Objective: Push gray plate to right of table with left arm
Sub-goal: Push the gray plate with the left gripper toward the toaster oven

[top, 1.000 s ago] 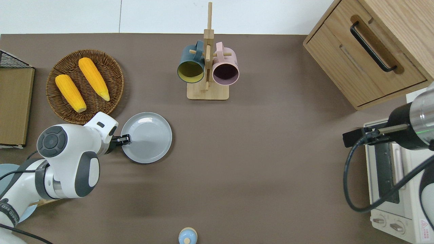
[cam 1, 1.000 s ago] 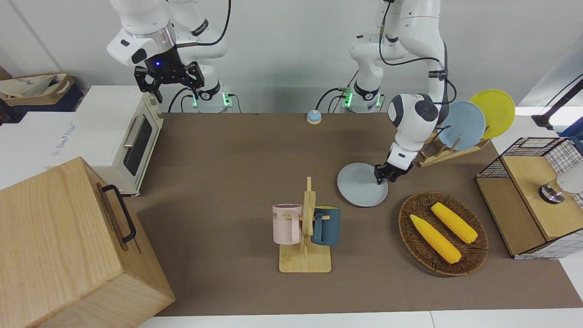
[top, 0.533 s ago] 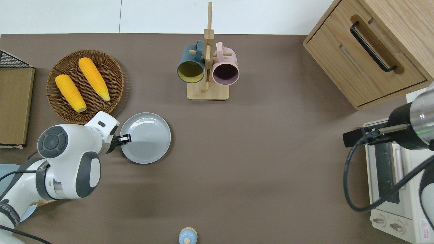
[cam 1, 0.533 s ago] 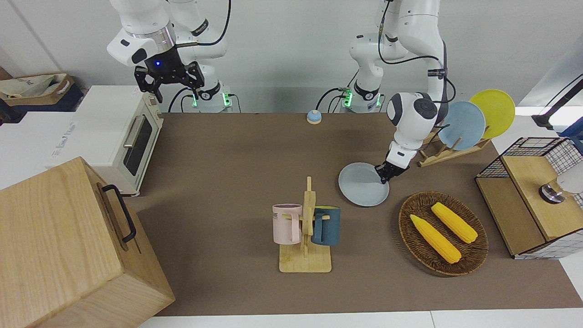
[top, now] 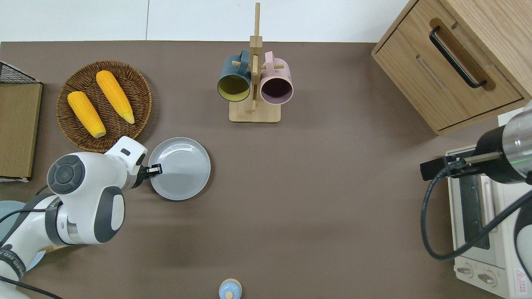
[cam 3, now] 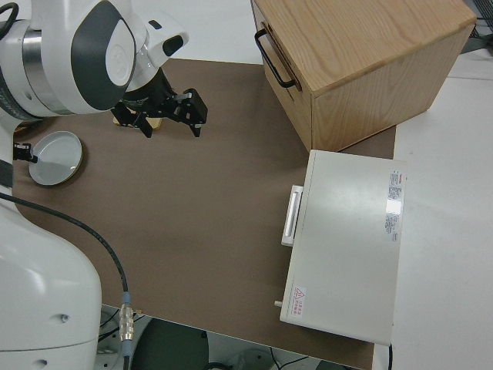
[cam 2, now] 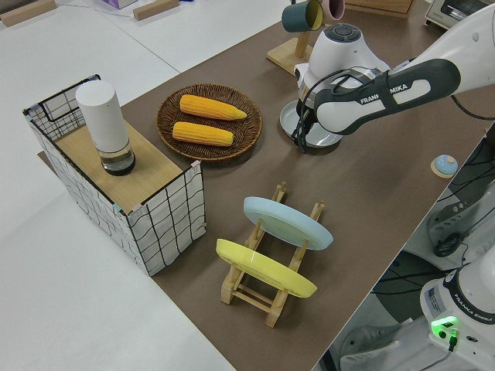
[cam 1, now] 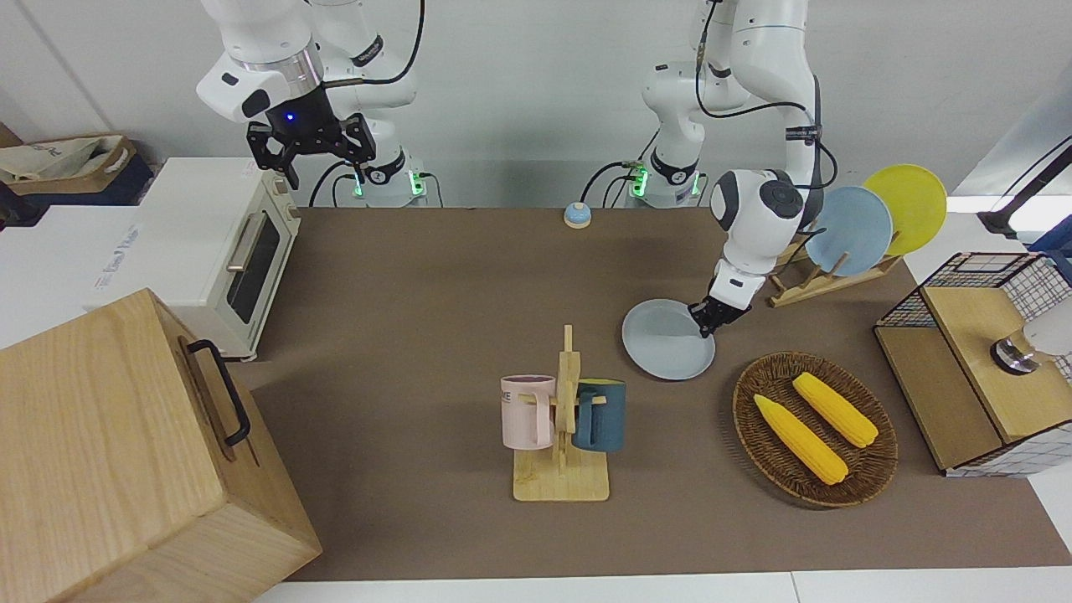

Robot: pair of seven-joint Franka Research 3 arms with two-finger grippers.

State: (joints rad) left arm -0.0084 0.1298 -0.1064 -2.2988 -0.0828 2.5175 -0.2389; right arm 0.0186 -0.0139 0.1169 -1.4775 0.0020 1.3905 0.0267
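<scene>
The gray plate lies flat on the brown table, between the mug rack and the corn basket. My left gripper is low at the plate's rim on the side toward the left arm's end of the table. It looks shut and touches the rim. The plate also shows in the right side view. My right arm is parked, its gripper open and empty.
A wooden mug rack with two mugs stands farther from the robots than the plate. A wicker basket with two corn cobs lies beside the plate. A dish rack holds a blue plate and a yellow plate. Toaster oven, wooden cabinet, bell.
My left arm has shifted slightly while its gripper stays at the plate's rim. The plate has hardly moved. The right arm has not moved.
</scene>
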